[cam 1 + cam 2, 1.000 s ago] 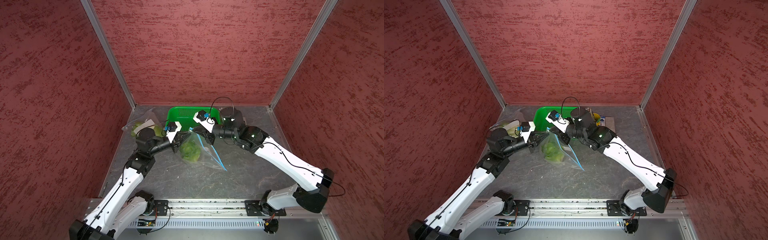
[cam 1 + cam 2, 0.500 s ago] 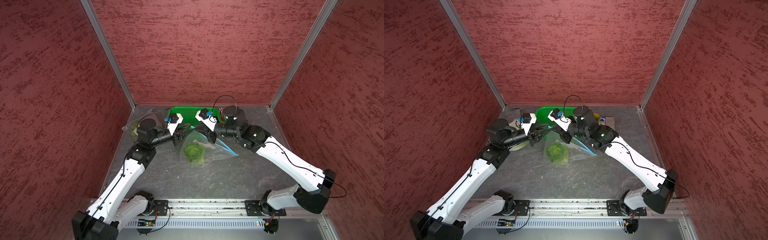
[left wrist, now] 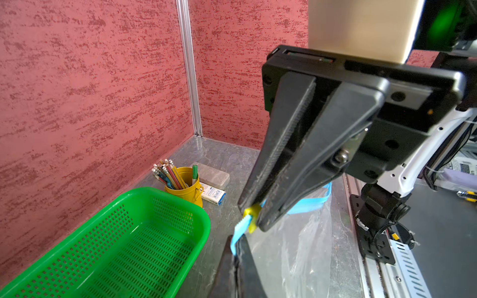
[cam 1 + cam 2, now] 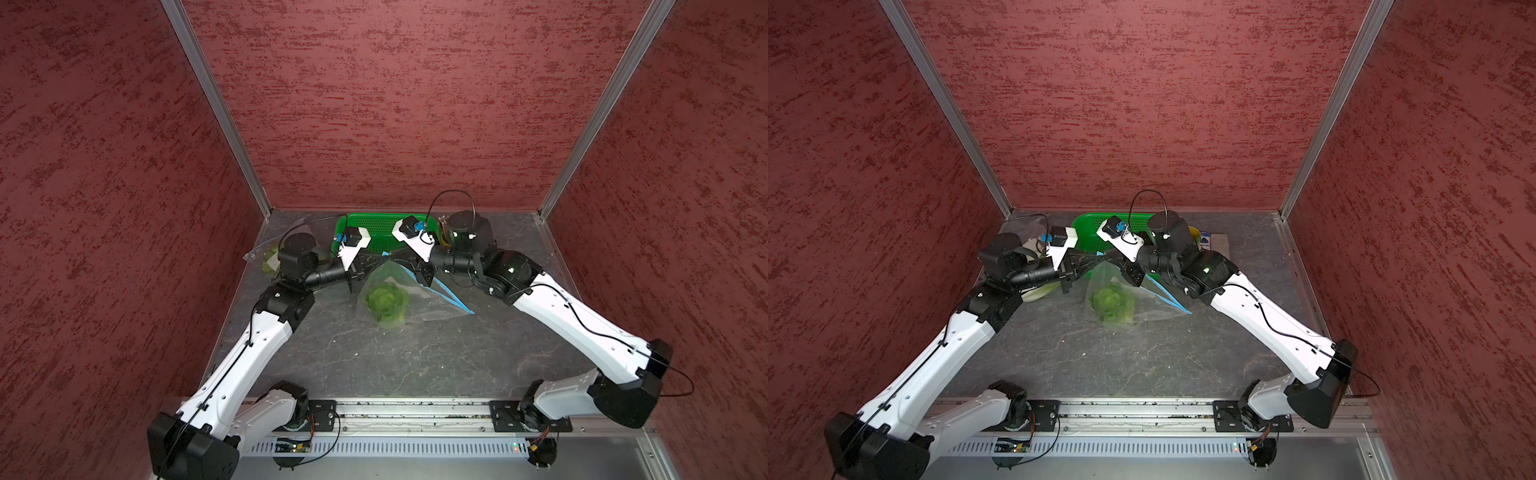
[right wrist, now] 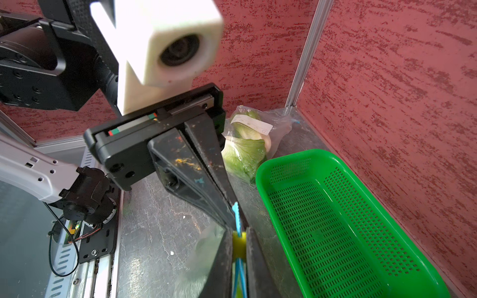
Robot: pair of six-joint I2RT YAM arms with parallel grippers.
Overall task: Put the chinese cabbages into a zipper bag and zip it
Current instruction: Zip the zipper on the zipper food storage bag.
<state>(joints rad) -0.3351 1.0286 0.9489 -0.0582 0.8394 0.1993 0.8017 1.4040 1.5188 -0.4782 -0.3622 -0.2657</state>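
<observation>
A clear zipper bag with a blue zip strip hangs between my two grippers, its lower part on the table. One chinese cabbage, leafy green, lies inside it. My left gripper is shut on the end of the blue zip strip. My right gripper meets it tip to tip and is shut on the yellow slider. Two more cabbages lie wrapped in clear plastic at the back left.
A green slotted basket stands empty against the back wall, right behind the grippers. Right of it are a yellow pencil cup, a small box and a grey block. Red walls close in three sides.
My left gripper has risen a little and shut on the zip strip's end. The cabbage in the bag has barely moved.
</observation>
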